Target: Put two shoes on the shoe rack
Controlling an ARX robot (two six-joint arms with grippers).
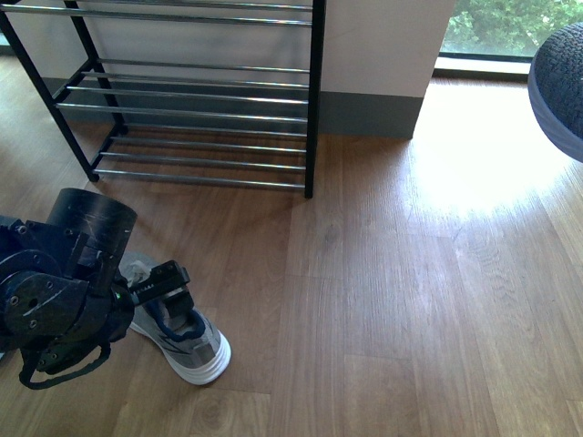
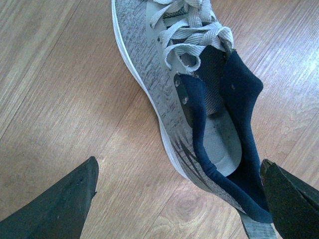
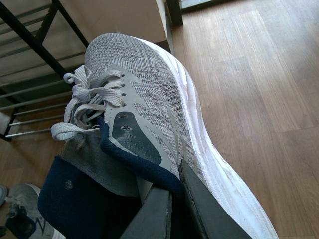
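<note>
Left pincer: my left pincer (image 1: 168, 296) is spread wide, and its two dark fingers (image 2: 60, 204) stand well apart in the left wrist view.
What it straddles: the floor sneaker (image 2: 164, 74) lies between those fingers, with its navy heel collar right by one of them. I cannot tell whether that finger touches the collar.
Floor sneaker: it is grey knit with a white sole and navy lining. It sits sole-down on the wooden floor (image 1: 410, 300) with its laces loosely tied. In the front view it (image 1: 187, 341) shows just under my left wrist, low on the left.
Right pincer: my right pincer (image 3: 174, 179) is clamped on the lifted sneaker (image 3: 144, 84). The fingers pinch the side wall of its collar, one inside against the navy lining and one outside on the grey knit.
Lifted sneaker: it hangs clear of the floor with its toe pointing away from my wrist. Its knit toe (image 1: 560, 82) pokes in at the right edge of the front view, well apart from the rack.
Shoe rack: the shoe rack (image 1: 314, 100) stands on the floor ahead and to the left. It has a black frame with chrome bars in tiers, and no shoe rests on the bars in view.
Beyond: a pale wall (image 1: 383, 45) with a grey skirting stands behind the rack, and a window (image 1: 510, 27) shows green leaves.
</note>
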